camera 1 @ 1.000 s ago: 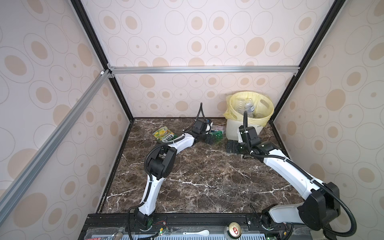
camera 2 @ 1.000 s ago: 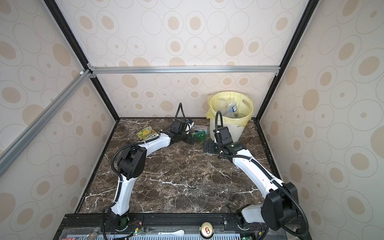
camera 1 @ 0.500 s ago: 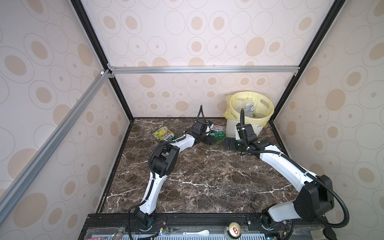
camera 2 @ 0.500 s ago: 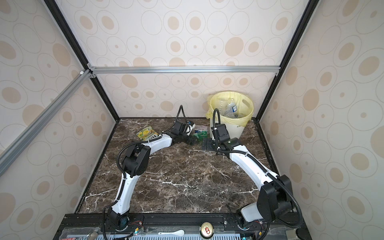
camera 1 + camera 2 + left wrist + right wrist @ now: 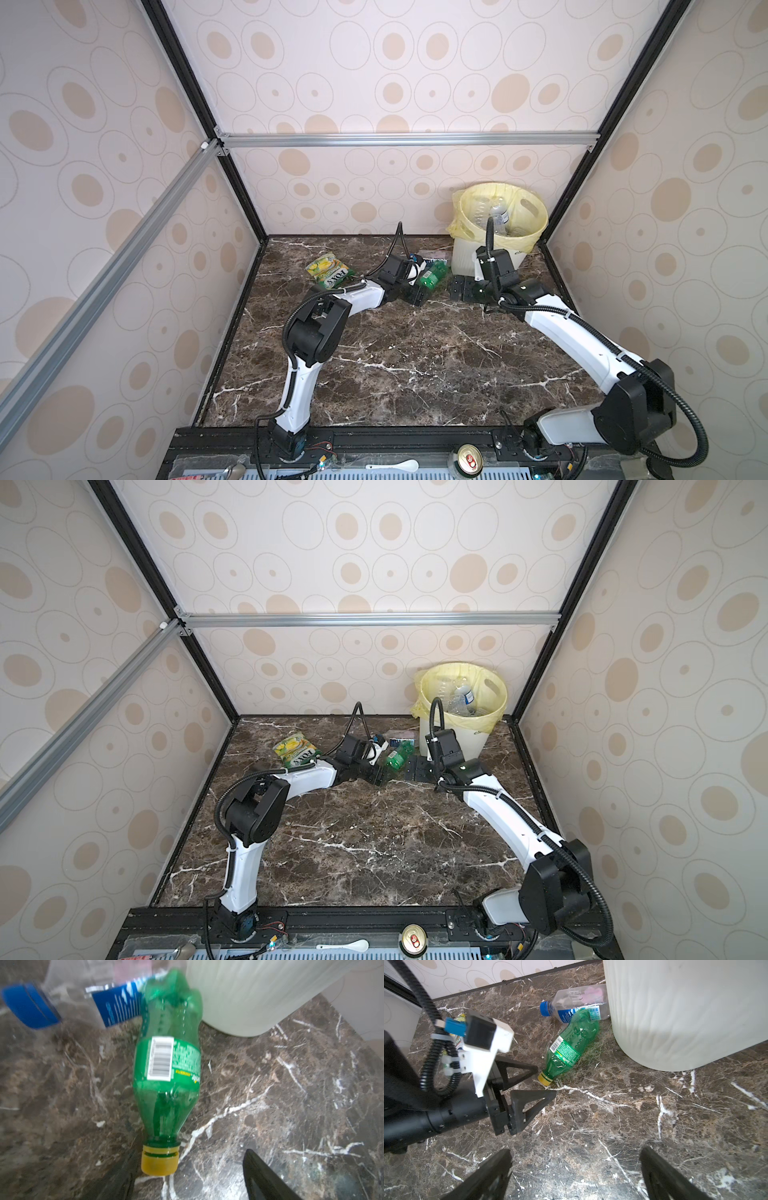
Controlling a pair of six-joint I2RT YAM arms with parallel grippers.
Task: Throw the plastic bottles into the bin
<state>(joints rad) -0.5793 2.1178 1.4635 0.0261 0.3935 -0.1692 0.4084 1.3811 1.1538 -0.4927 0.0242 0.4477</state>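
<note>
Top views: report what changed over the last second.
The left gripper came down toward the dark marble table; its open fingers now flank the yellow cap of the lying green plastic bottle, gripping nothing yet. The right gripper barely shifted, wide open and empty. The green bottle turned, its cap end now toward the front left; clear blue-capped plastic bottle, yellow-green snack packet and white ribbed bin kept their places.

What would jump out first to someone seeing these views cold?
A crushed green plastic bottle with a yellow cap lies on the dark marble tabletop, beside the round white ribbed bin in the back right corner. The left pincer stands open at that cap, not yet gripping. Behind the green one lies a clear plastic bottle with a blue cap, right by the bin's wall.
</note>
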